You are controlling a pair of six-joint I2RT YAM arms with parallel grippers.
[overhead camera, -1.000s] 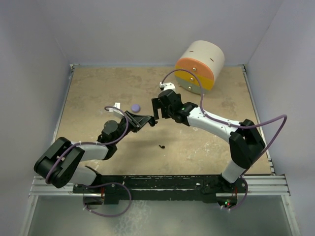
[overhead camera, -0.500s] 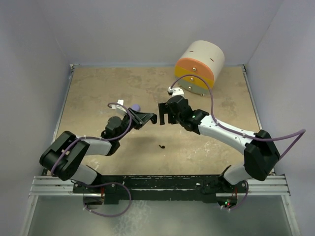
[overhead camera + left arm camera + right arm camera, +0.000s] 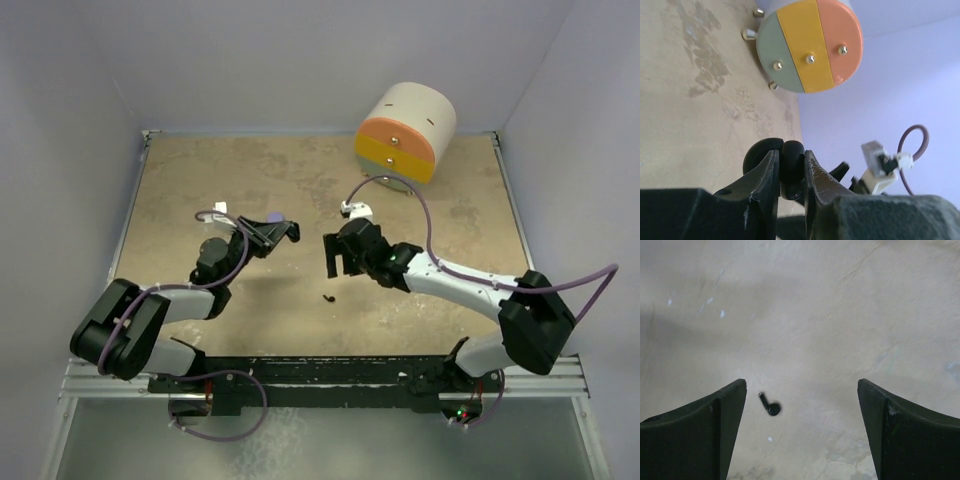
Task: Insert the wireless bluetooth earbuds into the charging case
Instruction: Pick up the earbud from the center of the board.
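Note:
My left gripper [image 3: 288, 233] is shut on a small black rounded charging case [image 3: 791, 167] and holds it above the table. A round black part of the case shows behind one finger. My right gripper [image 3: 333, 260] is open and empty, and points down over the table. One black stemmed earbud [image 3: 328, 297] lies on the table just in front of it. In the right wrist view the earbud [image 3: 771, 406] lies between the fingers, close to the left finger [image 3: 715, 415]. No lavender earbud is in view.
A lavender puck [image 3: 274, 218] lies on the table, partly hidden behind the left gripper. A large cylinder with an orange, yellow and green face [image 3: 398, 148] lies at the back right, also in the left wrist view [image 3: 810, 45]. Grey walls enclose the table.
My right gripper has moved away from the left gripper, toward the near edge, and now hangs over the black earbud. My left gripper has drawn back left with the case.

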